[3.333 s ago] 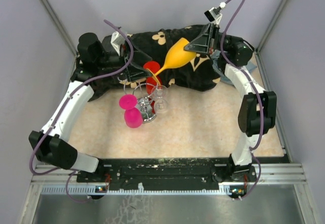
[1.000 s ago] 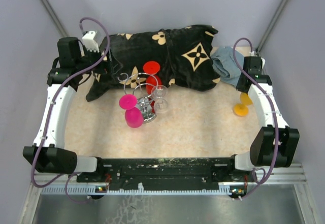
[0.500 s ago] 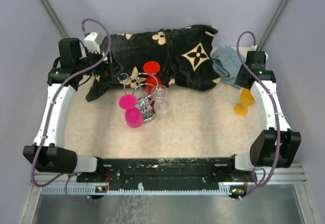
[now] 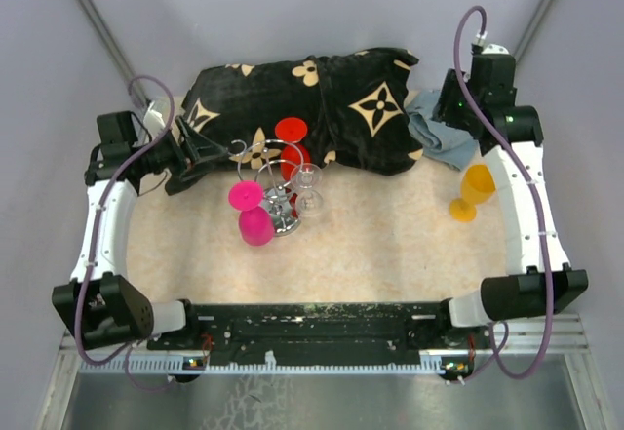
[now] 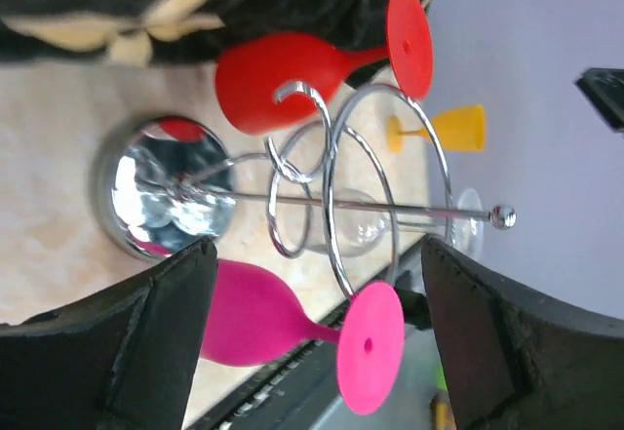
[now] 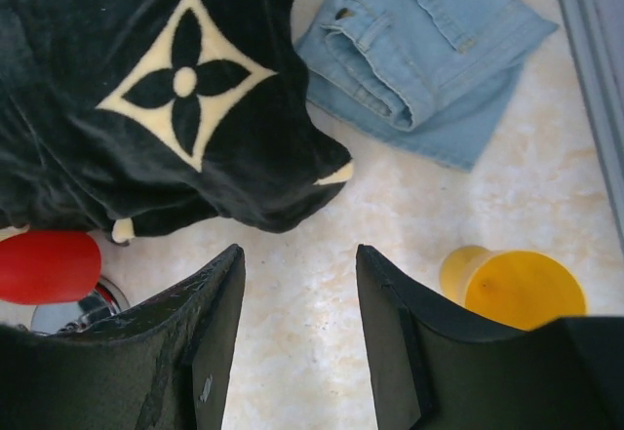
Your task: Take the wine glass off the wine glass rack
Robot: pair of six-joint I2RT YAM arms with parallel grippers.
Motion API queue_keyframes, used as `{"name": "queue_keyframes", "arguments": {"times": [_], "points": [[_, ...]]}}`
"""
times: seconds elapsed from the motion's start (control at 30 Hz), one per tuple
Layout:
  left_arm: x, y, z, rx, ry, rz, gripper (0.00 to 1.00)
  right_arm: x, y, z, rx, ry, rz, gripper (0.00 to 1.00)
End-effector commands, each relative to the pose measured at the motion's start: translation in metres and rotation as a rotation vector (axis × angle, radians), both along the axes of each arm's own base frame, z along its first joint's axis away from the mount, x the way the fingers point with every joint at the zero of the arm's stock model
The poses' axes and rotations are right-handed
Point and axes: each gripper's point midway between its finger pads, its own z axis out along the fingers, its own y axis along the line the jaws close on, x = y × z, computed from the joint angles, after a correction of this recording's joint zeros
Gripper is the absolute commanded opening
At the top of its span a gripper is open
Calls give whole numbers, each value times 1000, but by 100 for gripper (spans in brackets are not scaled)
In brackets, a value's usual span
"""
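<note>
The wine glass rack stands left of centre on the surface, and the left tool sits just beside its outer curl, aimed across at it. Its jaws are spread wide, with nothing between them. The right tool is well apart at the far right corner, also parted and empty, above an orange glass that stands on the surface off the rack. So the left arm is the nearer one.

The left wrist view shows what the top view blurs: the red glass, the pink glass and the clear glass each hang by the foot from a wire loop. Their stems run parallel to the post – across that picture, from finger to finger. Closing on a stem would probably need the tool rolled first.

The right wrist view catches, of the rack and its glasses, only the red bowl and a sliver of the mirrored base.
</note>
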Motion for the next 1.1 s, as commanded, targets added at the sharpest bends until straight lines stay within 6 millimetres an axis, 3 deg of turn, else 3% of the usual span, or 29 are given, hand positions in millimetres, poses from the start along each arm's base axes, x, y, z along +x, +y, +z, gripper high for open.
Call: {"name": "queue_keyframes", "arguments": {"times": [0.0,0.23,0.43,0.67,0.93,1.07], "points": [[-50,-29,23,-231,42,-104,88,10,17,-3,32,27,47,50],[-93,-42,4,-312,148,-151,80,16,24,-4,23,46,90,50],[-110,-43,-9,-305,196,-146,77,13,24,-8,12,57,102,50],[-114,-44,-18,-304,225,-139,73,7,24,-12,11,57,107,50],[-114,-46,-21,-342,250,-167,59,2,22,-14,7,54,100,50],[-115,-47,-25,-364,274,-178,58,-1,21,-13,6,51,98,50]]}}
